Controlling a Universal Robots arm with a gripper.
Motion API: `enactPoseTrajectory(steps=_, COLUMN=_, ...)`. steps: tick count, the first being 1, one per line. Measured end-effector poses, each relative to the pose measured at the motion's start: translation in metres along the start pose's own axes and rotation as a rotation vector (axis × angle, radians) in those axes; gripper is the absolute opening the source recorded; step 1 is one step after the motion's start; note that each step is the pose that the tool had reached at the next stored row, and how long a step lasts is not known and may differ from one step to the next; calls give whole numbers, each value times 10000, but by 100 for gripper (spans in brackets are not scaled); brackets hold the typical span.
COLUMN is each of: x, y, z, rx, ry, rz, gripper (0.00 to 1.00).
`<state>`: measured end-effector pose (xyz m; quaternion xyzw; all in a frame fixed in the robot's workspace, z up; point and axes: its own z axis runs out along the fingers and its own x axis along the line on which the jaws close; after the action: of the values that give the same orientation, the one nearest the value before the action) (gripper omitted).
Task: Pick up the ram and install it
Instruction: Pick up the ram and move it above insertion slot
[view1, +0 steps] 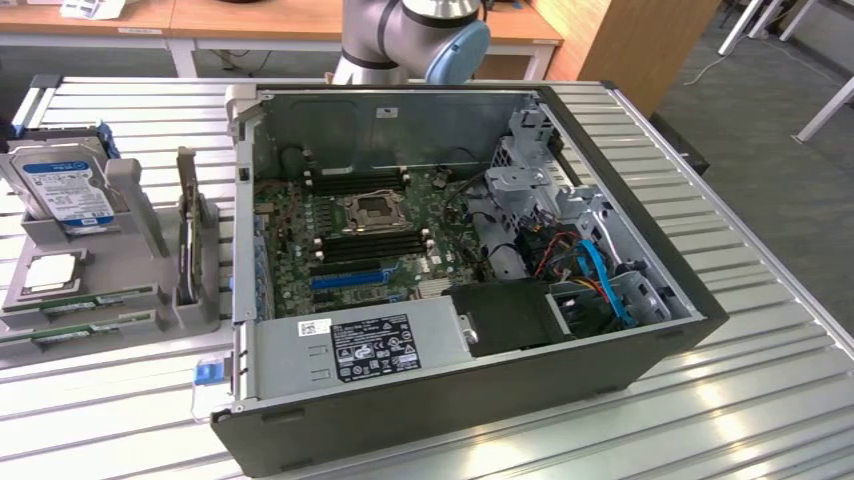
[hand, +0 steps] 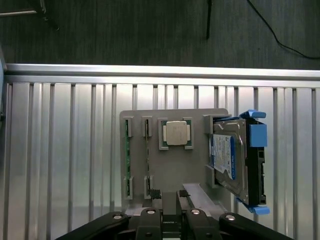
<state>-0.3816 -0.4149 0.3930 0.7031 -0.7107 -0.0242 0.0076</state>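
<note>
In the exterior view, the open computer case (view1: 467, 400) is seen on the slatted table (view1: 747, 400). A grey holder (view1: 167, 300) is set beside it, toward the table's edge at the exterior view's left. The ram (view1: 80, 298) is lodged on edge in the holder (two green sticks, side by side), untouched. The motherboard's black slots (view1: 374, 245) are judged to be unfilled.

In the wrist view, the gripper (hand: 169, 200) is poised over one edge of the holder (hand: 170, 165), its jaws parted and nothing gripped. The ram (hand: 127, 155) is found at the side away from the hard drive (hand: 232, 160), with the processor (hand: 176, 133) between them. The pick-up is judged to be the step in hand. A grasp would call for the jaws to be centred over one thin stick and squared across its faces.
</note>
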Motion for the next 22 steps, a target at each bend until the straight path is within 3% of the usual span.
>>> enactPoseTrajectory(steps=1, x=0, y=0, z=0, rx=0, ry=0, rz=0, gripper=23)
enactPoseTrajectory(steps=2, x=0, y=0, z=0, rx=0, ry=0, rz=0, gripper=29)
enactPoseTrajectory(steps=8, x=0, y=-1, z=12, rx=4, ry=-2, rz=0, gripper=29)
enactPoseTrajectory(steps=22, x=6, y=-11, z=253, rx=21, ry=0, rz=-1, gripper=29)
